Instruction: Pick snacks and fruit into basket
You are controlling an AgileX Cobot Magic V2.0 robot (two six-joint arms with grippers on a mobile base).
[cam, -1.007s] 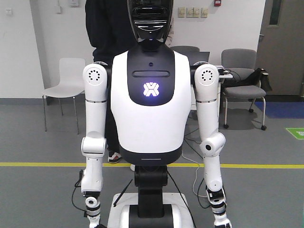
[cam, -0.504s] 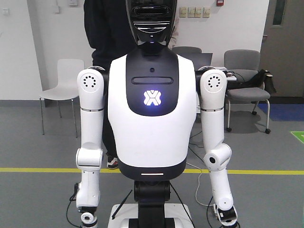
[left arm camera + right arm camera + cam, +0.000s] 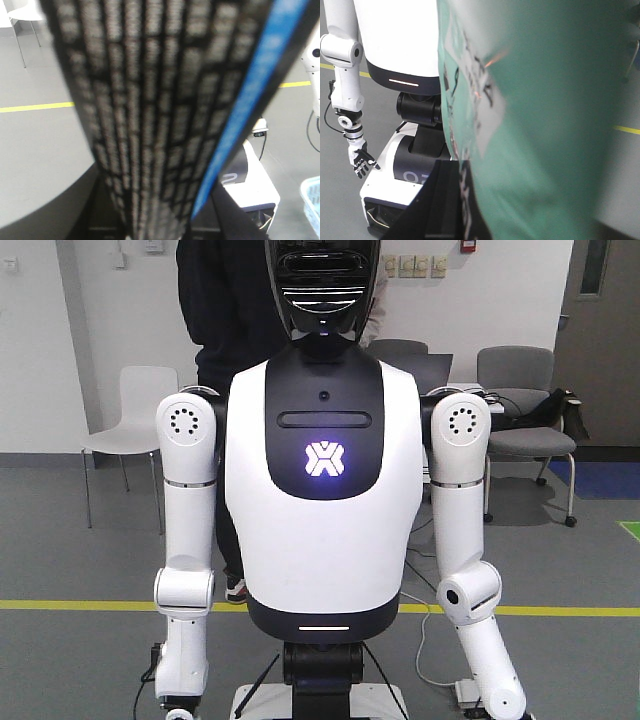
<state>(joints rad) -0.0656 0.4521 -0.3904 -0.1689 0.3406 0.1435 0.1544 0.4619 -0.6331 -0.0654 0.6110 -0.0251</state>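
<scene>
In the left wrist view, a dark snack pouch [image 3: 150, 100] with grey block print and a blue edge stripe fills the middle, blurred from closeness. My left gripper [image 3: 155, 222] is shut on its lower end. A corner of the pale blue lattice basket [image 3: 312, 200] shows at the lower right. A teal snack pouch [image 3: 545, 125] with a white printed label covers most of the right wrist view. My right gripper [image 3: 470, 210] is shut on it, with one black finger [image 3: 445, 200] showing beside it. The fruit is out of view.
A white and black humanoid robot [image 3: 320, 490] stands close ahead, its wheeled base [image 3: 395, 180] and hanging hand [image 3: 362, 160] near my right arm. A person in black stands behind it. Chairs [image 3: 520, 430] line the back wall, and a yellow line [image 3: 70, 605] crosses the grey floor.
In the front view the humanoid robot has grown larger and its hands have dropped out of the bottom of the frame.
</scene>
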